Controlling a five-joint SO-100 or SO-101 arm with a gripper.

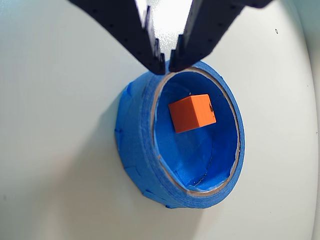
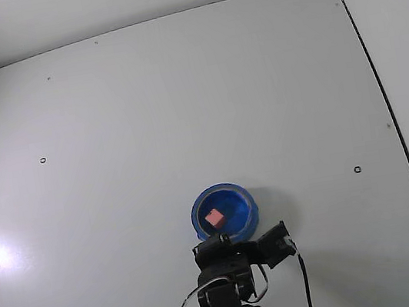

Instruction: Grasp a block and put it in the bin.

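Wrist view, read from left to right, took the bin as its landmark. Left of the bin lay only bare white table. The bin itself sat in the middle of the frame, a thick blue ring with a blue floor. Inside it, toward the upper middle of the floor, rested the block, orange-red here, tilted a little and touching nothing but the floor as far as could be seen. Above the bin's upper rim stood the gripper, its two black fingers drawn almost together with just a thin gap between the tips and nothing held between them. Right of the bin the table ran on to a curved edge, bare but for a small hole.

From the fixed view the same order held. Left of the bin was open table with a bright glare spot. The block showed pinkish inside the bin, near its centre. Just below the bin the arm reached up from the bottom edge, its gripper at the near rim. Right of the bin the table stayed clear up to a dark seam.

By my judgement the placing step was finished: the block lay in the bin and the nearly closed fingers were empty. What remained looked like withdrawal. That would call for lifting clear of the near rim first, so the fingertips did not catch the bin and drag it, then pulling away from it.
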